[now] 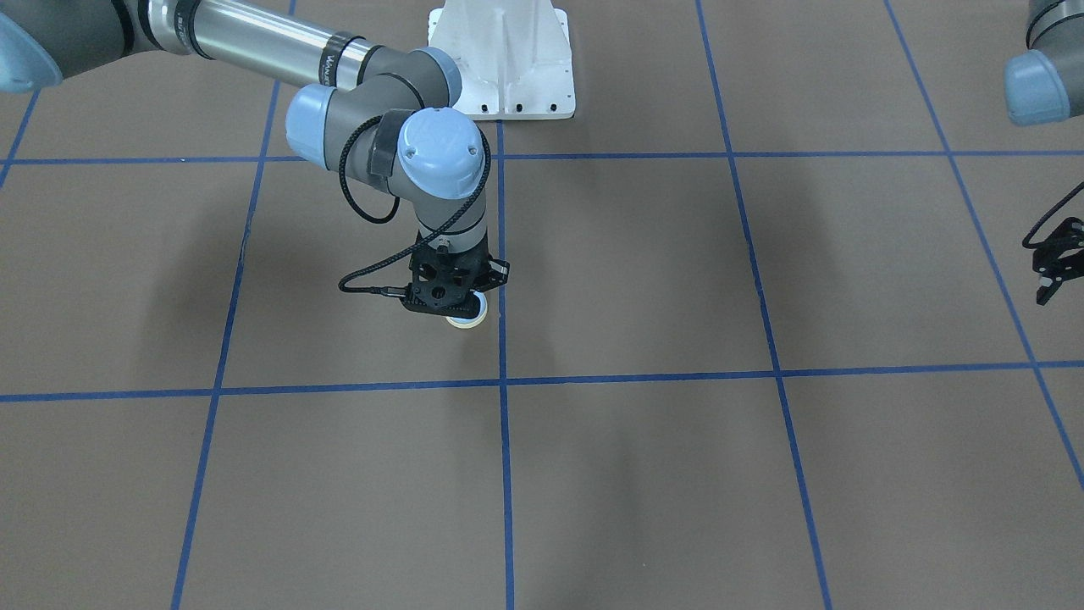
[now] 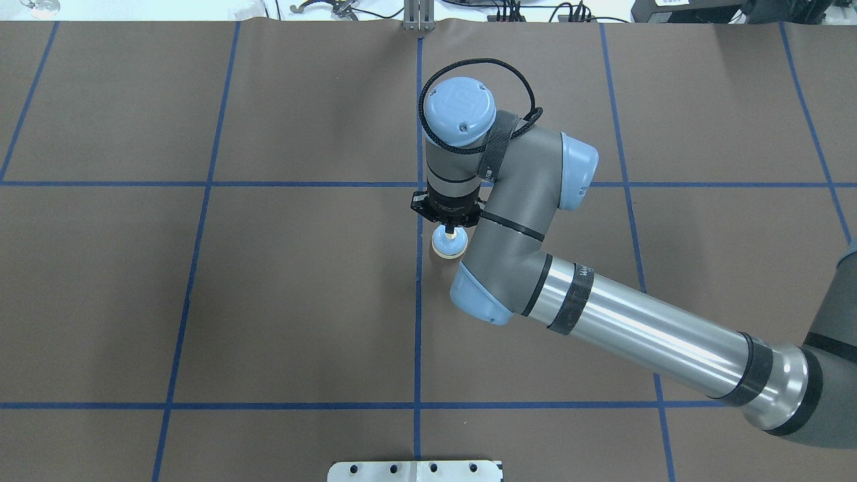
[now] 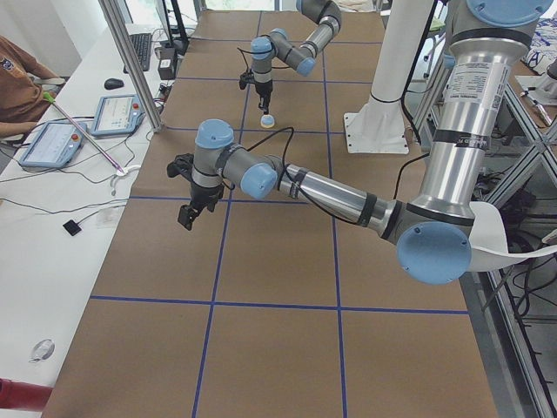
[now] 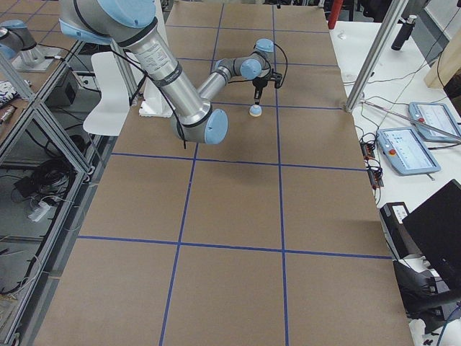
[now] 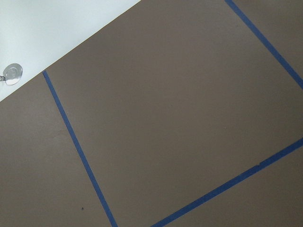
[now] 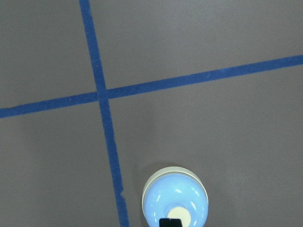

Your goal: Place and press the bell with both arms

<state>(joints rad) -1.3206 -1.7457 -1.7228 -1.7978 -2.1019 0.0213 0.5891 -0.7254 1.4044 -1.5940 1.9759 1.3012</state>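
Observation:
The light-blue bell (image 2: 448, 248) with its cream button stands upright on the brown table, just right of the centre blue tape line. It also shows in the front view (image 1: 468, 318) and in the right wrist view (image 6: 175, 198). My right gripper (image 2: 450, 231) points straight down over the bell. Its fingers are together and the black tip (image 6: 170, 222) rests on the cream button. My left gripper (image 1: 1050, 275) hangs at the far side of the table, away from the bell, and looks open and empty. No bell shows in the left wrist view.
The white pedestal base (image 1: 508, 76) stands at the robot's edge of the table. Blue tape lines (image 2: 415, 335) grid the brown mat. A side bench with teach pendants (image 3: 52, 144) and a metal post (image 3: 130, 61) runs along the far edge.

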